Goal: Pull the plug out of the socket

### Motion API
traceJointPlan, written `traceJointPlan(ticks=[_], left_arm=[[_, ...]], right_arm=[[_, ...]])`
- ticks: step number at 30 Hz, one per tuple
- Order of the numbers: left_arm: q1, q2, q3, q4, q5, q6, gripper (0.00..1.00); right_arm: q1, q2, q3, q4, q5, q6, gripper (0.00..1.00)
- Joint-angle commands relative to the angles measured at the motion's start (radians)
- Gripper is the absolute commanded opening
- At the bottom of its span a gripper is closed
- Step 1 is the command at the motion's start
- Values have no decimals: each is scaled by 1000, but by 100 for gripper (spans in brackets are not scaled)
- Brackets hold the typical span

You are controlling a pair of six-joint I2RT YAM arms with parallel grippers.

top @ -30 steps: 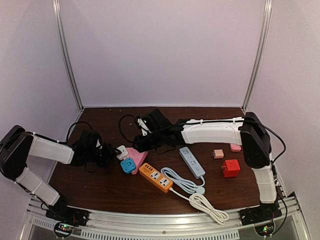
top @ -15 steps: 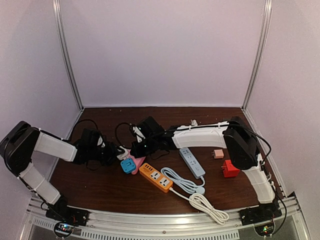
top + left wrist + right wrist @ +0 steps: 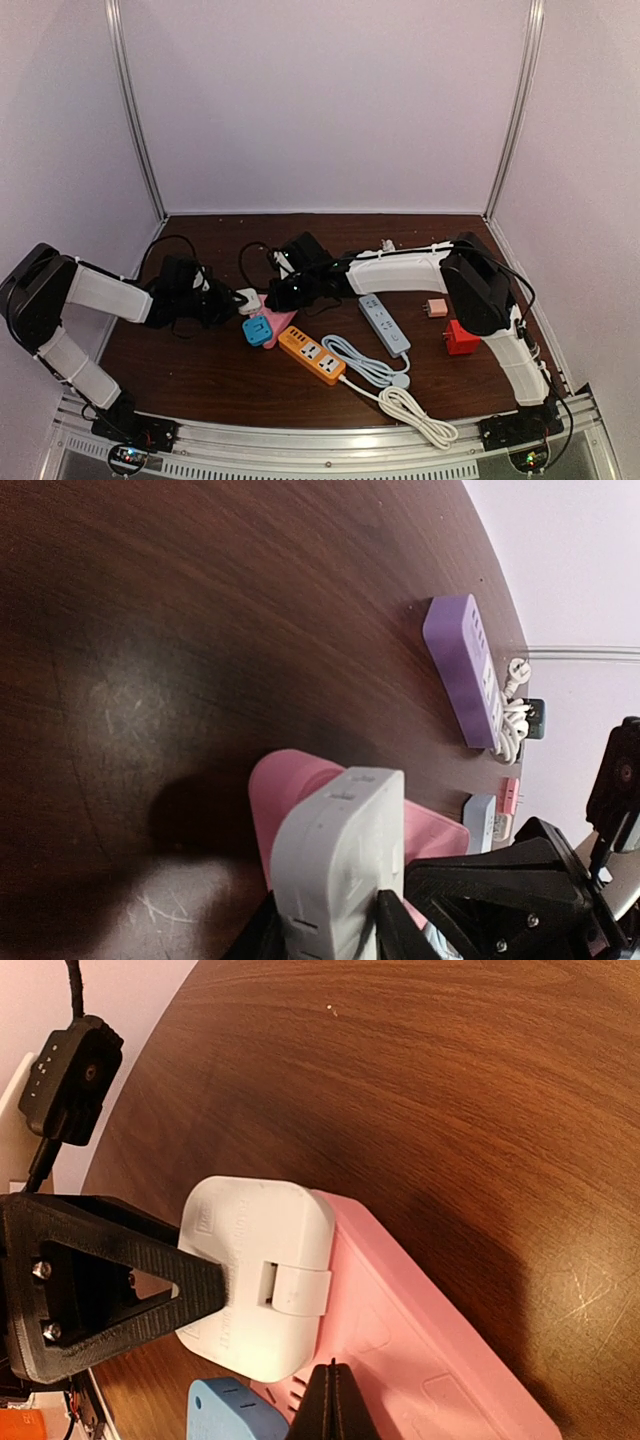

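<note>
A white plug (image 3: pixel 248 298) sits in a pink socket block (image 3: pixel 274 320) left of the table's middle. My left gripper (image 3: pixel 236 300) comes in from the left and is shut on the plug. In the left wrist view its fingers (image 3: pixel 395 925) press both sides of the plug (image 3: pixel 335 850), with the pink socket (image 3: pixel 295 780) behind. My right gripper (image 3: pixel 282 297) is shut, its joined tips (image 3: pixel 331 1385) resting on the socket's pink face (image 3: pixel 440 1330) beside the plug (image 3: pixel 255 1270). A blue plug (image 3: pixel 235 1412) sits in the same socket.
An orange power strip (image 3: pixel 311 355) lies just right of the socket, a grey-blue strip (image 3: pixel 384 323) beyond it. A white coiled cable (image 3: pixel 415 410) lies near the front. A red cube adapter (image 3: pixel 461 336) and a small pink one (image 3: pixel 435 308) sit at the right.
The left gripper has closed onto the white plug. The right gripper has shut and moved left and down onto the pink socket.
</note>
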Motion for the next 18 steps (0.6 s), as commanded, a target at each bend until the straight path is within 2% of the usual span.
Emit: traceJointPlan(ticks=[1, 3, 8, 12, 14, 18], left_arm=[[4, -22, 32, -107, -10, 55, 29], [4, -12, 51, -132, -6, 72, 25], [4, 41, 93, -153, 37, 95, 25], [4, 59, 118, -163, 51, 105, 33], [4, 65, 126, -156, 61, 104, 33], [3, 73, 139, -151, 71, 104, 27]], right_arm=[[-9, 36, -17, -6, -6, 22, 0], [-9, 39, -17, -5, -8, 25, 0], [-9, 48, -13, -6, -13, 28, 0], [-10, 54, -12, -7, -14, 28, 0], [-10, 56, -14, -7, -16, 29, 0], [-12, 57, -18, -6, -17, 30, 0]])
